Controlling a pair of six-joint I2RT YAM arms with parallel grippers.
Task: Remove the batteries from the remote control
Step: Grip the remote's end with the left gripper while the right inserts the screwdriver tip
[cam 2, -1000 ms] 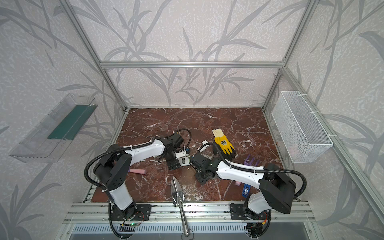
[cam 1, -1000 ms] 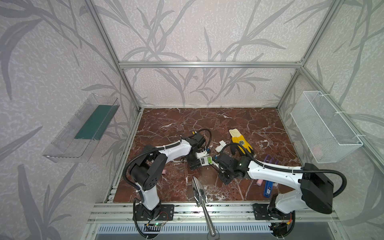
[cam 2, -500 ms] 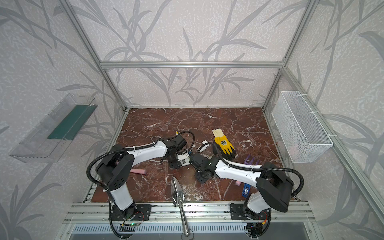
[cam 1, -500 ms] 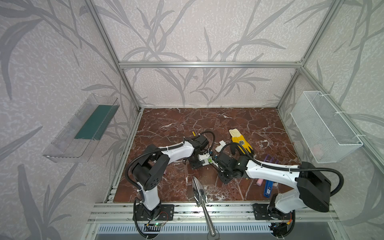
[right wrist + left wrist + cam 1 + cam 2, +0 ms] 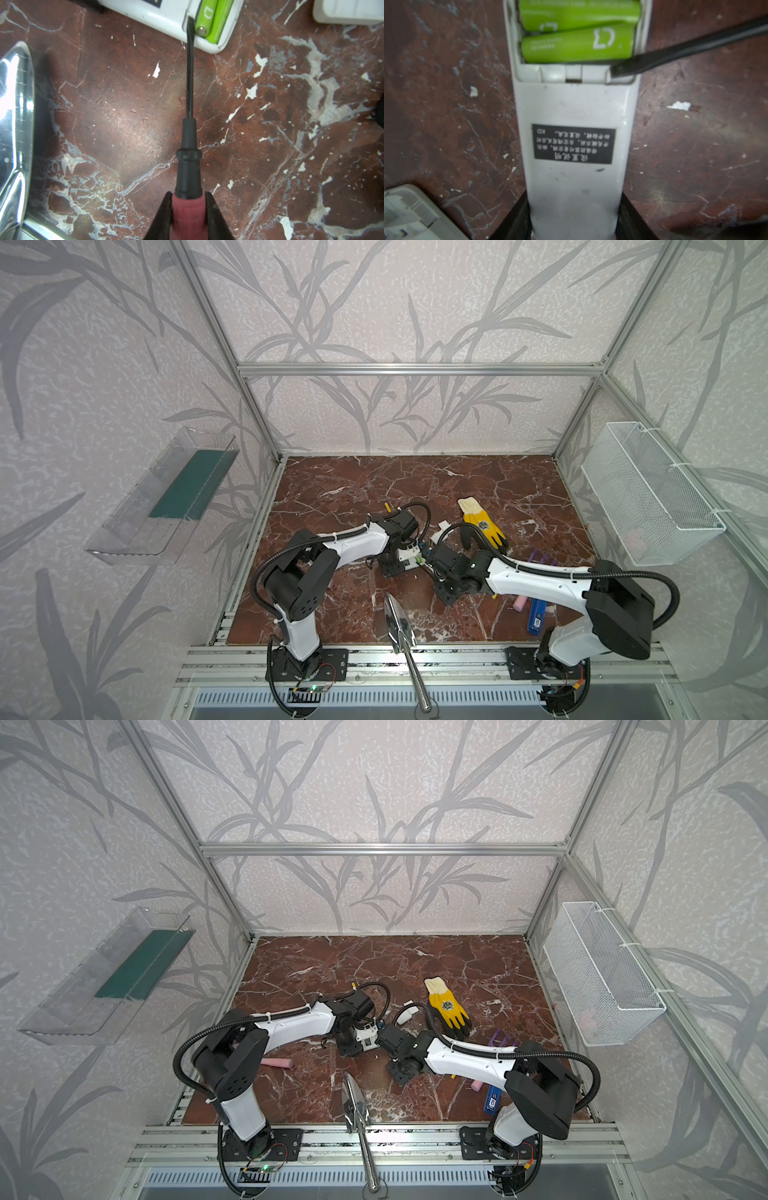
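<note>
The left gripper (image 5: 574, 218) clamps the white remote (image 5: 575, 104) lying on the bench (image 5: 446, 104). The right gripper (image 5: 188, 216), at 4 o'clock of the remote in both top views, grips the screwdriver (image 5: 189, 83), blade tip beside the two green batteries (image 5: 577, 47) in the open compartment.

A red-brown marble-patterned tabletop (image 5: 415, 481), veined with white and flecked with pale chips. Near its middle a white remote (image 5: 575, 104) lies back up. Just behind it to the right lie a small white plastic piece (image 5: 442, 526) and a yellow work glove (image 5: 484, 524). Toward the right side are a purple object (image 5: 540, 560), a short pink foam cylinder (image 5: 519, 603) and a flat blue item (image 5: 537, 616). A longer pink foam cylinder (image 5: 277, 1062) lies at the left. A shiny metal trowel (image 5: 397, 622) rests at the front edge, its handle overhanging.
</note>
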